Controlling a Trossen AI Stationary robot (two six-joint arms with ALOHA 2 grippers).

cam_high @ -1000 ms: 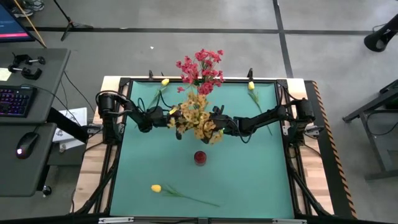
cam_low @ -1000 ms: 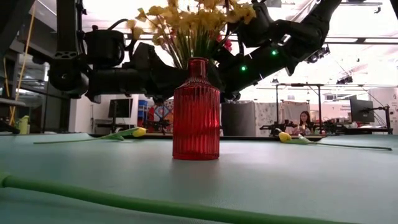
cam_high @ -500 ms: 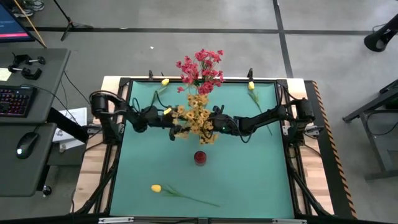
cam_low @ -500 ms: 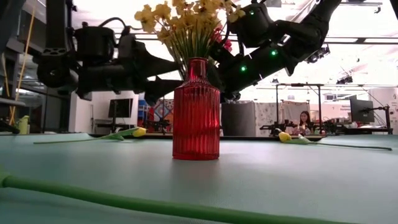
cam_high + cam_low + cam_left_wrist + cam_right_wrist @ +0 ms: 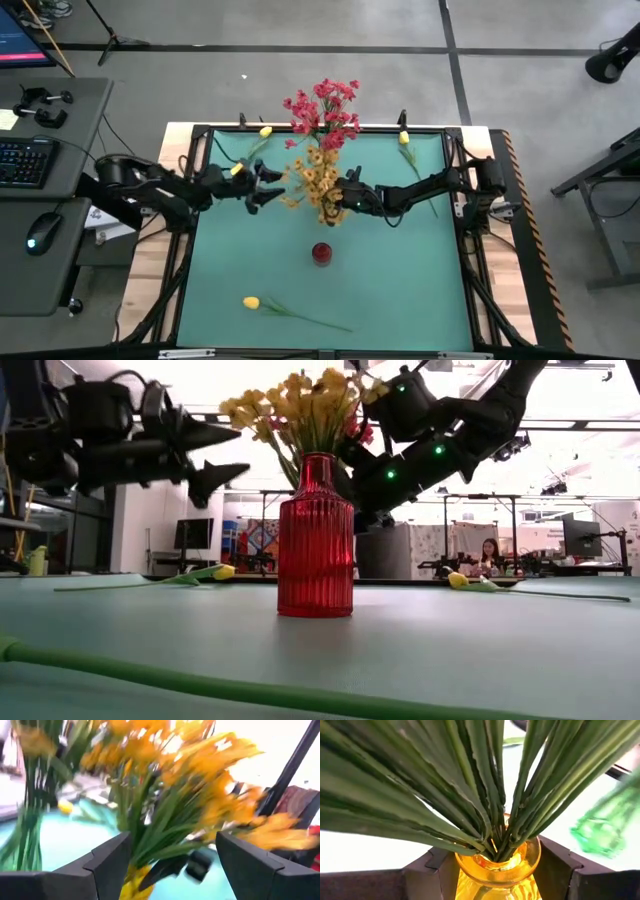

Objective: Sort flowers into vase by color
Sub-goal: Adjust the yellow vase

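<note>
Partly hidden: amber vase [image 5: 497, 865] under orange-yellow bunch [image 5: 318, 180], between right jaws.

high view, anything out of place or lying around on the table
Three yellow tulips lie flat on the mat, outside any vase: one by the near edge, two by the far edge. The red vase stands upright but looks empty. The right gripper clasps the orange vase holding the orange-yellow bunch.
</note>
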